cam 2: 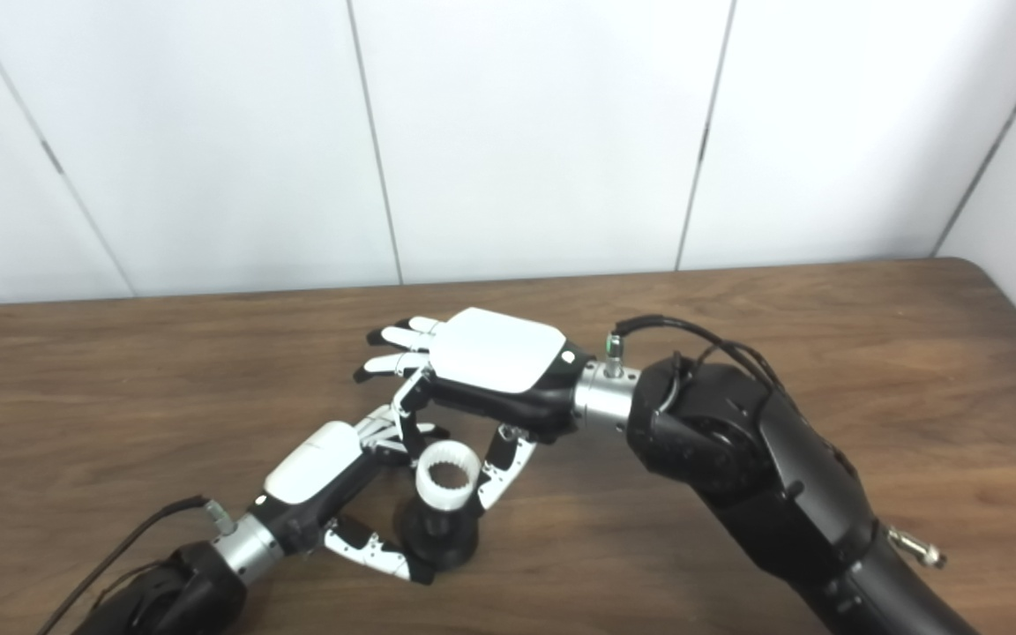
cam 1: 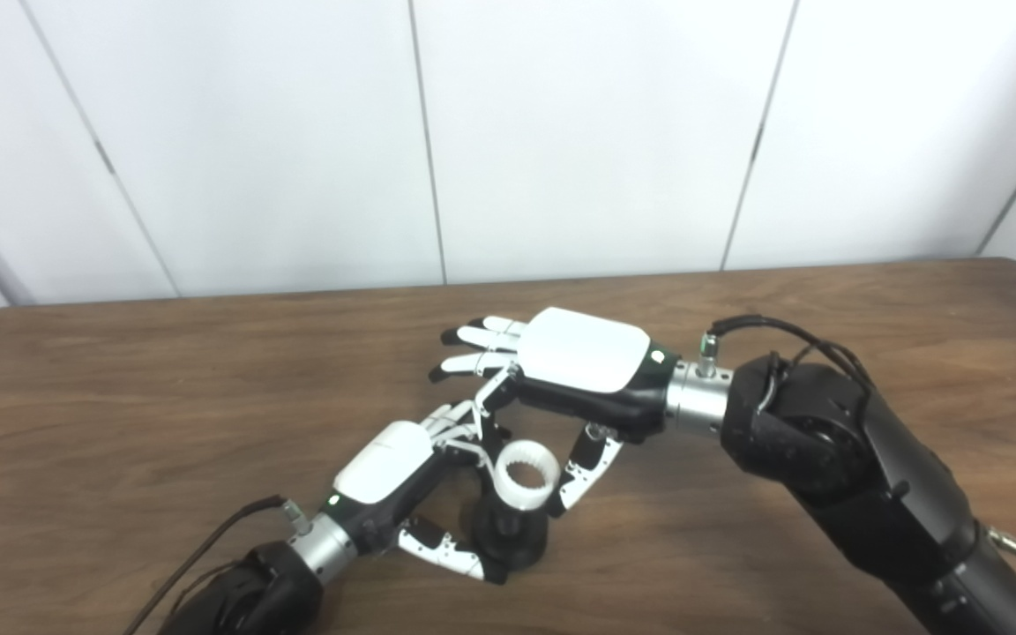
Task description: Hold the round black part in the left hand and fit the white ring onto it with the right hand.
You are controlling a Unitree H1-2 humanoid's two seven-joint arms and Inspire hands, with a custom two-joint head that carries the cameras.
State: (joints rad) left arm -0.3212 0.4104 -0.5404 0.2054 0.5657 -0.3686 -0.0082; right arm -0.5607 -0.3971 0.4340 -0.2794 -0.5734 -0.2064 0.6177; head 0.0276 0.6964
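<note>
Below frame centre, the left hand grips the round black part; the right hand pinches the white ring above it. Ring appears light, rigid; grip the outer rim.

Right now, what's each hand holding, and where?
Left hand grips the round black part by its base. Right hand pinches the white ring at its sides, above the part.
</note>
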